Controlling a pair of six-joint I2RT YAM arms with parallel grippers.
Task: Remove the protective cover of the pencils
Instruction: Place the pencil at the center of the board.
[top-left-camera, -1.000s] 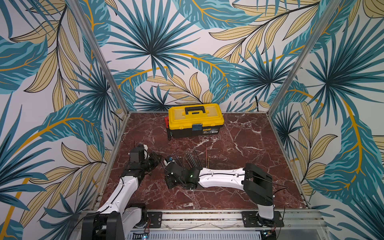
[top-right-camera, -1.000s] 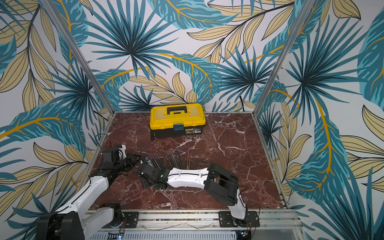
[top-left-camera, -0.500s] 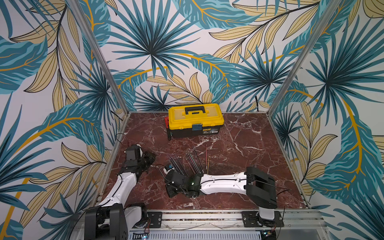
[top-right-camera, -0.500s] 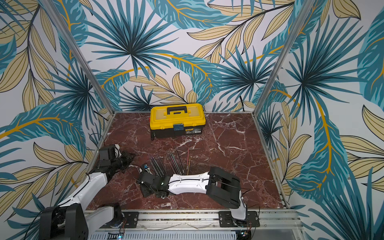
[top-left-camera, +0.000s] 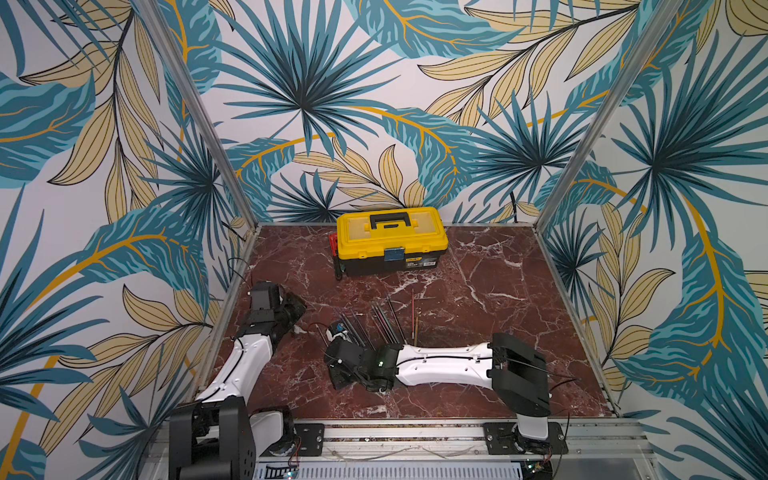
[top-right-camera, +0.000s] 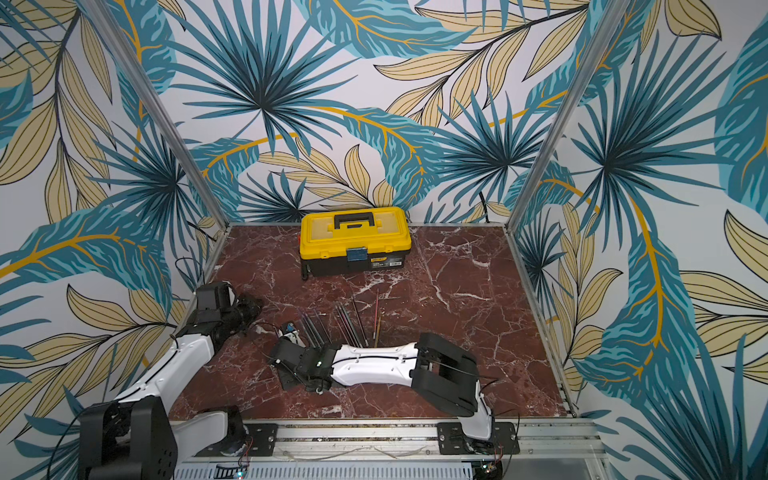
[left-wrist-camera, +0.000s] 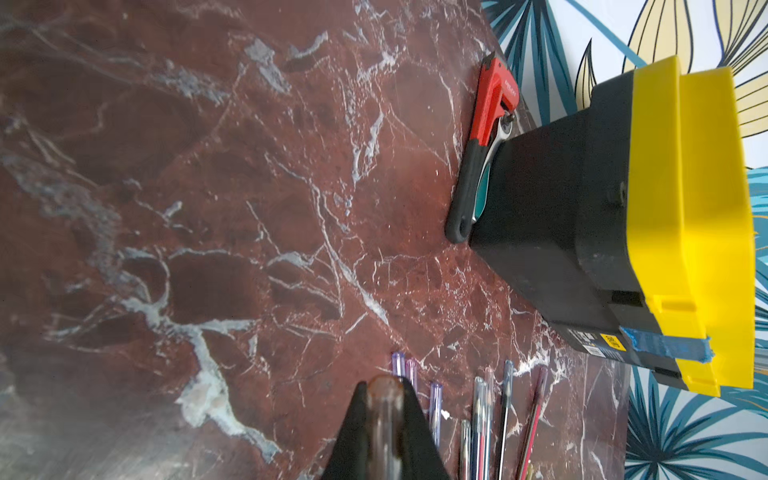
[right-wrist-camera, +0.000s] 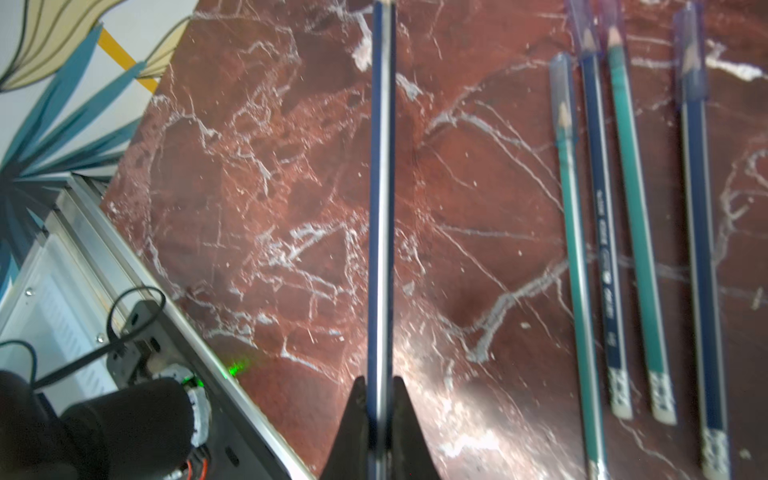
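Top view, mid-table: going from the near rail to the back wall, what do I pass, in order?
right arm → pencils → yellow toolbox

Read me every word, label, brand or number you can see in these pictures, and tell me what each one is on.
No text here reads clearly.
The label on the front of the yellow toolbox: print too small to read.
White print along a dark blue pencil lying on the marble: blurred, unreadable.
Lettering on the head of the red wrench beside the toolbox: blurred, unreadable.
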